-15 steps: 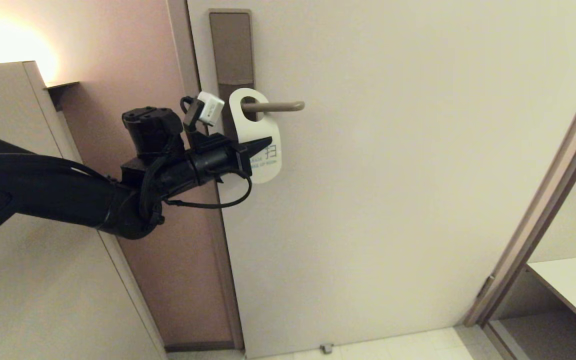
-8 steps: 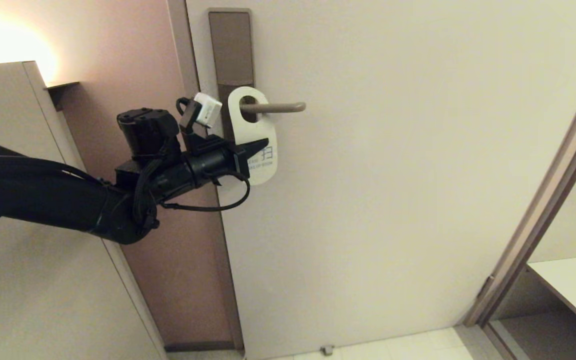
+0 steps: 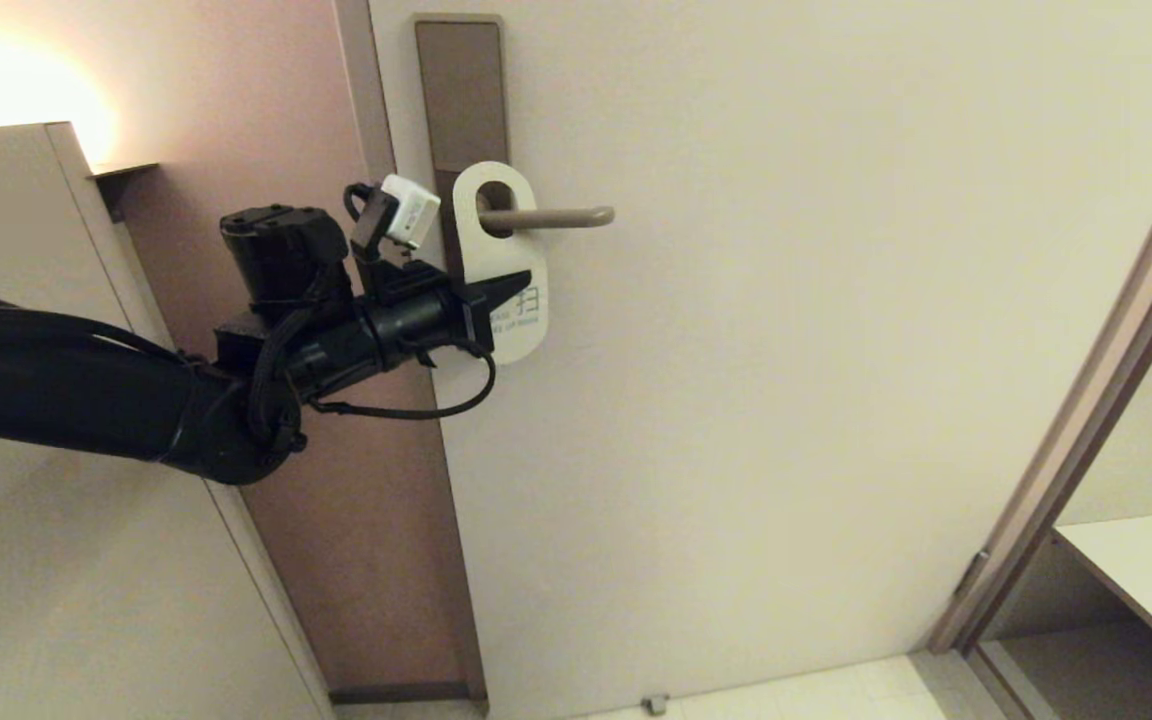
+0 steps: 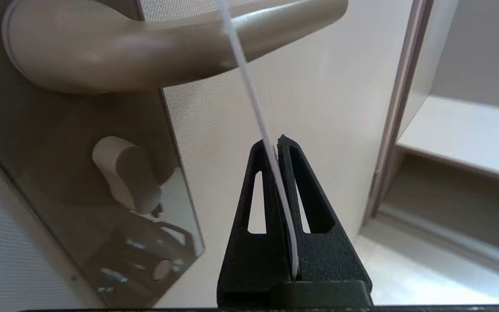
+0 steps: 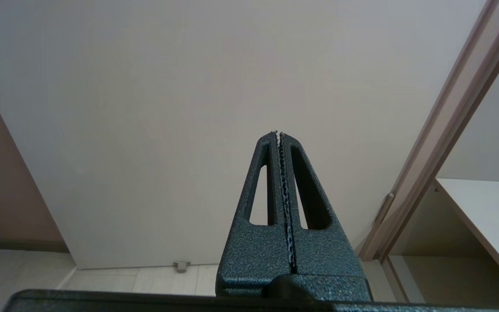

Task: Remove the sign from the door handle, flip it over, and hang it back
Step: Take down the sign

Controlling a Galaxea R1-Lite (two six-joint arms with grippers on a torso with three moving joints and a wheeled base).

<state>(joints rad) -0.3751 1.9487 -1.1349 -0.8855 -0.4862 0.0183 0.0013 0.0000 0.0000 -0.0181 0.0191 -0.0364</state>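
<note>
The sign (image 3: 496, 255) shows its white side with teal lettering and hangs with its oval hole around the door handle (image 3: 556, 216), close to the backplate. My left gripper (image 3: 521, 283) is shut on the sign's lower part from the left. In the left wrist view the sign (image 4: 249, 91) shows edge-on as a thin white strip clamped in my left gripper (image 4: 274, 144), running up across the door handle (image 4: 145, 47). My right gripper (image 5: 277, 134) is shut and empty, out of the head view, facing the door low down.
The tall backplate (image 3: 461, 90) sits at the door's left edge beside a brownish wall strip (image 3: 266, 120). A thumb-turn (image 4: 126, 173) sits on the plate below the handle. A cabinet (image 3: 26, 400) stands left, and a shelf (image 3: 1146, 570) in an opening right.
My left gripper has moved up and slightly left with the sign, so the sign sits higher on the handle and nearer the backplate.
</note>
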